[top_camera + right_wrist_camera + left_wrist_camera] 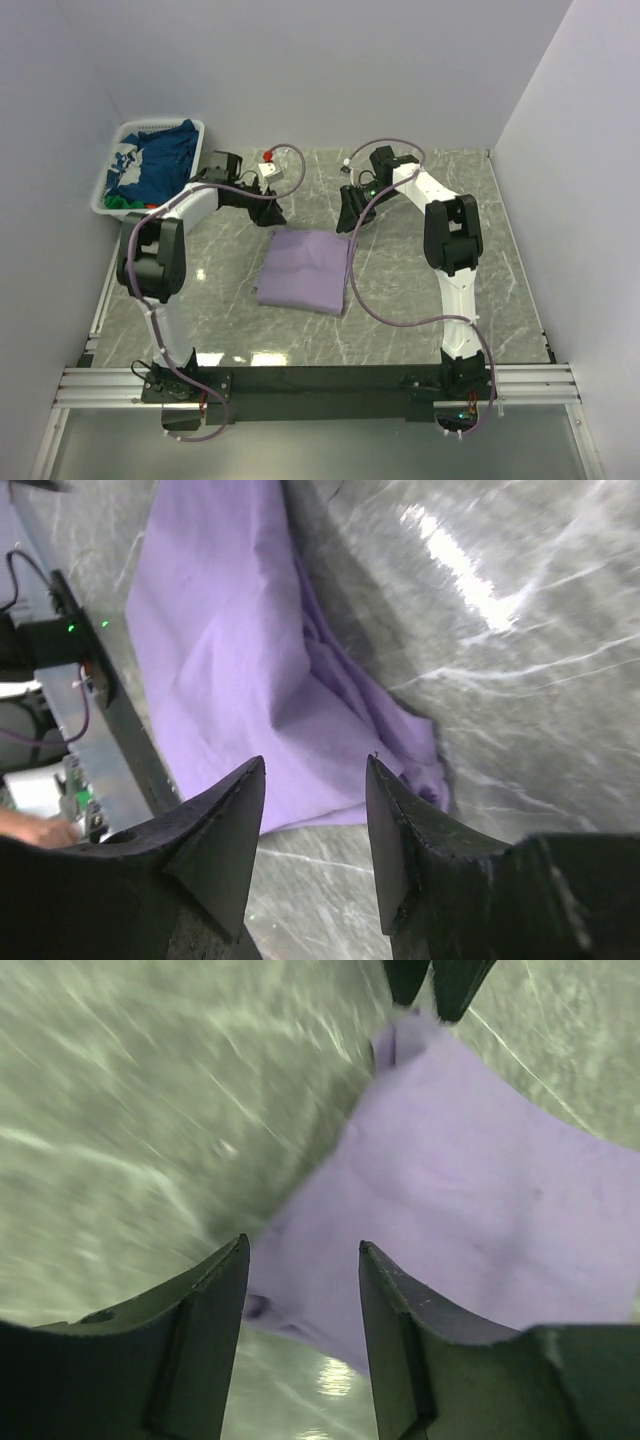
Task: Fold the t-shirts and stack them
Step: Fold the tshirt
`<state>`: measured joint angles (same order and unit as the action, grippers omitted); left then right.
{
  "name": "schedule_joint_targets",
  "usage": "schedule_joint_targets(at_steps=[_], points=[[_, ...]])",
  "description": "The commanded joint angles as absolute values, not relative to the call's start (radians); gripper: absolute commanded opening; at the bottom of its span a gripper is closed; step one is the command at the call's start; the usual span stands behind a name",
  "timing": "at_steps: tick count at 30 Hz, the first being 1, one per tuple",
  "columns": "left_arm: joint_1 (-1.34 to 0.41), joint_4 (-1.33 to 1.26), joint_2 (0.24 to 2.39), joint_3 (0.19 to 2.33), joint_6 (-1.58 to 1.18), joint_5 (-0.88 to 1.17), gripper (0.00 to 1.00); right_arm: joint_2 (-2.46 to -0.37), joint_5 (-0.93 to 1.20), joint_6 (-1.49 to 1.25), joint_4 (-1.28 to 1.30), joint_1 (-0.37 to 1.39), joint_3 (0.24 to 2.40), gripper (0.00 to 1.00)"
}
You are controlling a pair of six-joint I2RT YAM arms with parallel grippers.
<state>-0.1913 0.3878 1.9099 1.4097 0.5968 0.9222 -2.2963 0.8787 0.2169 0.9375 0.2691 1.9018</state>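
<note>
purple shirt folded, flat mid table. left gripper, right gripper: jaws parted, empty, over its far corners. risk: finger snags loose corner on retreat, undoing fold. other shirts in basket.

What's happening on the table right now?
Both arms are at the far edge of the lavender t-shirt, which lies folded flat on the table. The left gripper and right gripper are open over its far corners, holding nothing. A navy t-shirt and something green wait in the white basket at the far left.
</note>
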Motion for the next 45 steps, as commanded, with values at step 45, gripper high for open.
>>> schedule_joint_targets(at_steps=[45], points=[[-0.186,0.468,2.092,1.477,0.35,0.93,0.39,-2.278,0.885,0.193,0.81,0.262,1.838,0.58]])
